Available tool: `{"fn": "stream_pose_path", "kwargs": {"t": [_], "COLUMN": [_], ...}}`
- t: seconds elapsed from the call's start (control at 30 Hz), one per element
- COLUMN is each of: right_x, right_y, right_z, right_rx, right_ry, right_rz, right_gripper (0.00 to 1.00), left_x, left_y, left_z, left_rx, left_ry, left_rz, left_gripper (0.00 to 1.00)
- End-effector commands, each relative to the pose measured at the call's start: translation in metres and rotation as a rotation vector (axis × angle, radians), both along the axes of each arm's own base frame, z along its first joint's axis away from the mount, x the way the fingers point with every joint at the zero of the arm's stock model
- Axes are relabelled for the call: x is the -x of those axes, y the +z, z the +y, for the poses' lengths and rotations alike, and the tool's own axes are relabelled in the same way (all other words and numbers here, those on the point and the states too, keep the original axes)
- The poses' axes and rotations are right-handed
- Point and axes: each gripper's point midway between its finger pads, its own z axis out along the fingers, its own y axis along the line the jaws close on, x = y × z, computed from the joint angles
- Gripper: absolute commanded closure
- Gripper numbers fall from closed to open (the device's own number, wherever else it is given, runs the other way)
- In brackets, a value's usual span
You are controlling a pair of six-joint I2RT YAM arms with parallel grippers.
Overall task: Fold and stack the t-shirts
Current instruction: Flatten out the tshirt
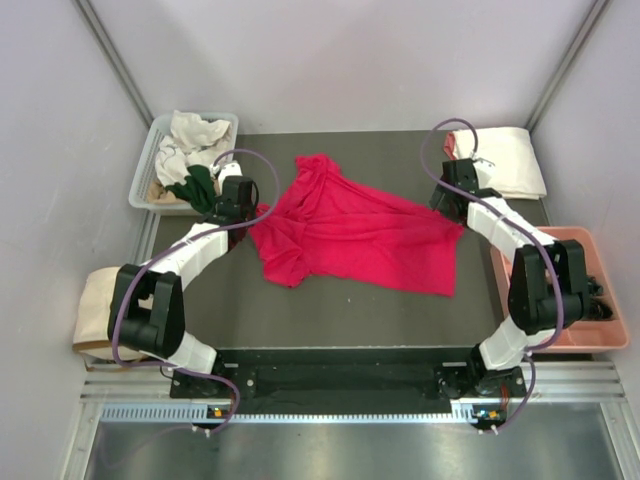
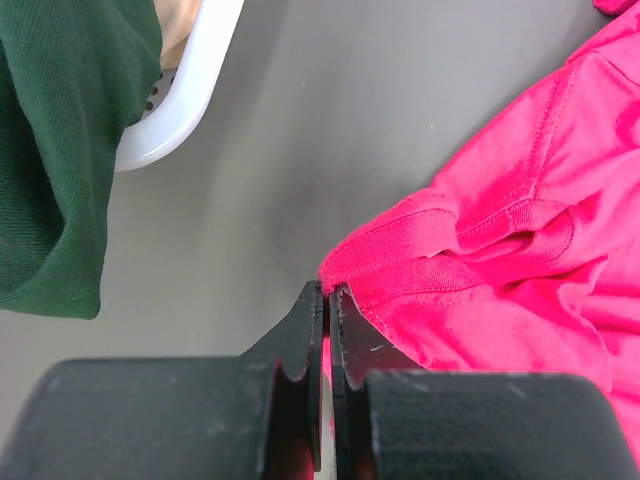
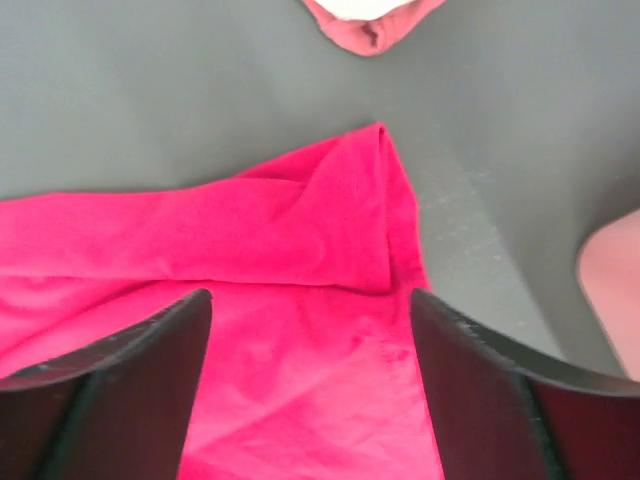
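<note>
Left fingers [image 2: 308,335] pinch wrinkled, soft crimson t-shirt [image 2: 520,270].

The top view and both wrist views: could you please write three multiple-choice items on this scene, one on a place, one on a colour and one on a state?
1. Where is the green shirt?
A. Draped over the white bin's rim.
B. Folded mid-table.
C. Hanging from the right arm.

2. What colour is the tray at the right edge?
A. Blue.
B. Pink.
C. Black.

3. How do the right jaws stand?
A. Open over the red shirt.
B. Shut on it.
C. Shut on the tray's rim.

Answers:
1 A: the left wrist view shows green cloth hanging over the bin's edge.
2 B: its rim is salmon-pink in the top view.
3 A: the right wrist view shows them far apart, with red cloth below.
</note>
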Motion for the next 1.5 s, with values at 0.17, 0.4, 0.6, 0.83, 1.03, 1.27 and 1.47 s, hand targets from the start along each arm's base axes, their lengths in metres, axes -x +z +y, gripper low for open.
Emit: {"fn": "stream_pose_path", "kwargs": {"t": [0.17,0.4,0.6,0.83,1.03,1.27,1.47], "right_x": [0.062,0.137,0.169,0.187,0.193,0.193,0.193], "right_y": [0.021,0.011,-0.008,-0.04,-0.054,-0.072,-0.072], "right_z": [-0.006,-0.002,-0.003,0.004,0.005,0.01,0.01], "right_rx": [-0.058,-0.144,-0.163,-0.211,-0.215,-0.232,-0.232], "right_ry": [0.007,0.022,0.022,0.018,0.016,0.031,0.027], "right_rz": [-0.049,-0.04,0.012,0.091,0.113,0.152,0.147], "right_gripper": [0.17,0.24,0.29,0.3,0.3,0.36,0.42], "left_x": [-0.004,-0.005,-0.005,-0.004,-0.004,-0.001,0.0], "left_y": [0.022,0.018,0.018,0.02,0.019,0.017,0.014], "left_z": [0.007,0.003,0.0,0.002,0.001,0.004,0.003], "left_rx": [0.006,0.025,0.04,0.035,0.038,0.032,0.036], "left_ry": [0.042,0.031,0.023,0.029,0.029,0.036,0.037], "left_rz": [-0.075,-0.068,-0.071,-0.075,-0.075,-0.072,-0.068], "left_gripper": [1.0,1.0,1.0,1.0,1.0,1.0,1.0]}}
